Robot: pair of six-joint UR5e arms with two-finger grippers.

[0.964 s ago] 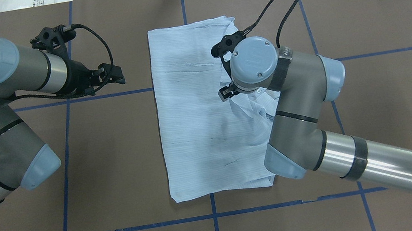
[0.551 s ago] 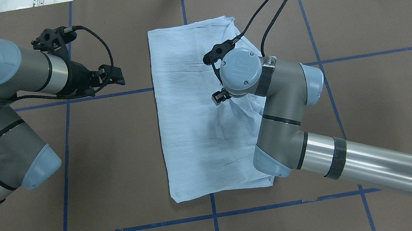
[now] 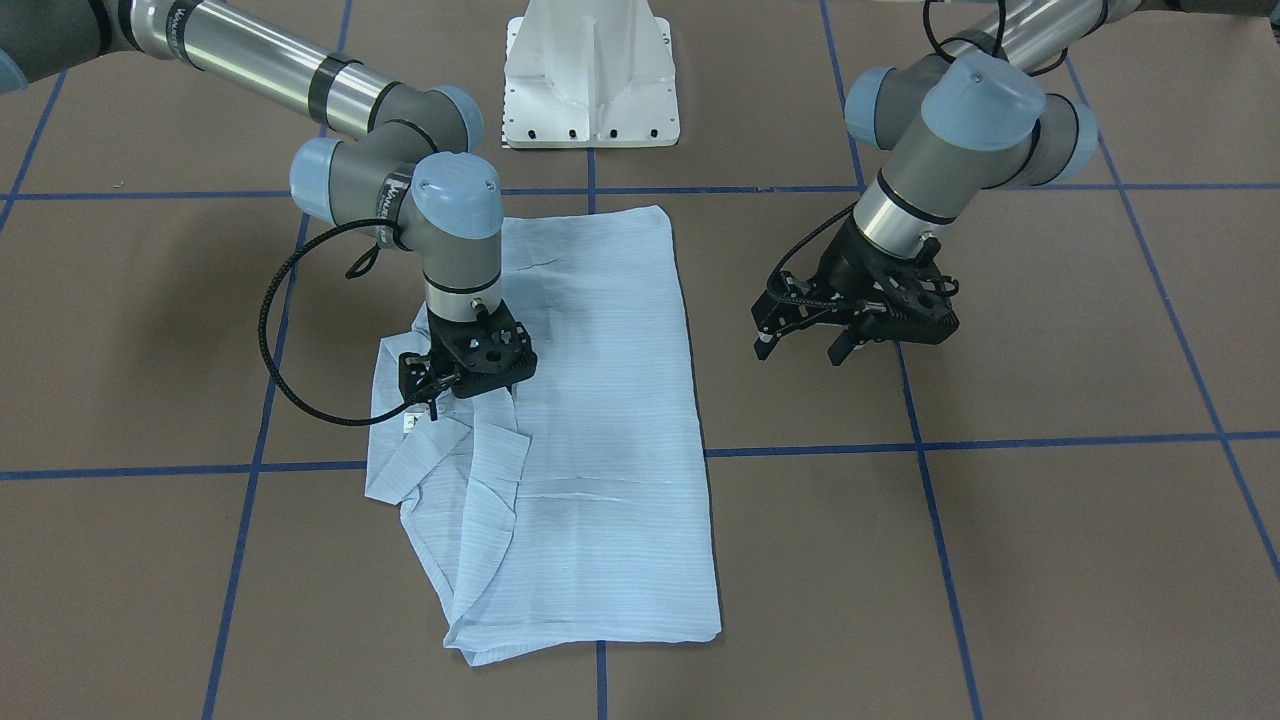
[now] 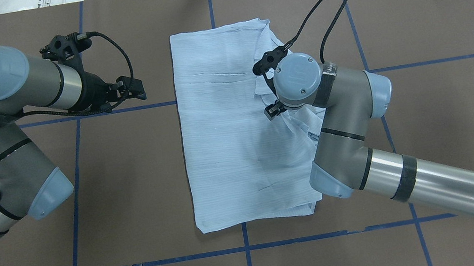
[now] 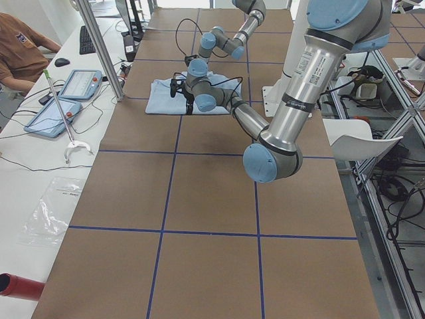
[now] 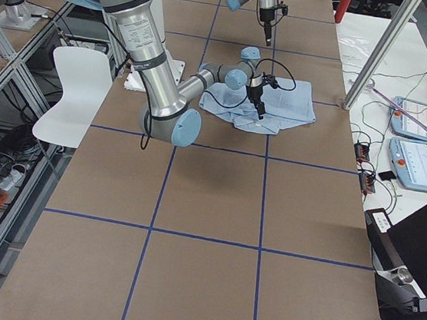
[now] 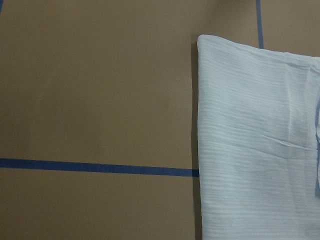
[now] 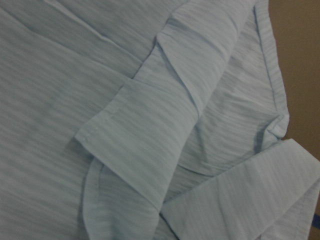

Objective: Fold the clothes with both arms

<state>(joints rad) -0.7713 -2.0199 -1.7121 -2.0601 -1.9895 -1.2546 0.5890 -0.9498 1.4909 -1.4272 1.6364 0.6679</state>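
Note:
The pale-blue striped shirt [image 4: 229, 143] lies folded into a long rectangle at the table's middle. Its right side is bunched, with the collar and a loose sleeve [image 3: 480, 480]. My right gripper [image 3: 458, 392] points straight down just over that bunched part, near the neck label [image 3: 410, 422]. Its fingers are open. A cuff [image 8: 125, 150] lies flat on the cloth in the right wrist view. My left gripper [image 3: 800, 350] hangs open and empty over bare table beside the shirt's left edge [image 7: 200, 125].
Brown paper with blue tape lines [image 4: 82, 176] covers the table. The white pedestal base [image 3: 590, 80] stands on the robot's side. In the exterior left view, tablets [image 5: 80, 83] and a person's sleeve [image 5: 20, 53] are at the left, beside the table.
My right arm swung left over the shirt, then came back to the right. A folded flap now lies beside the wrist. The left arm barely shifted.

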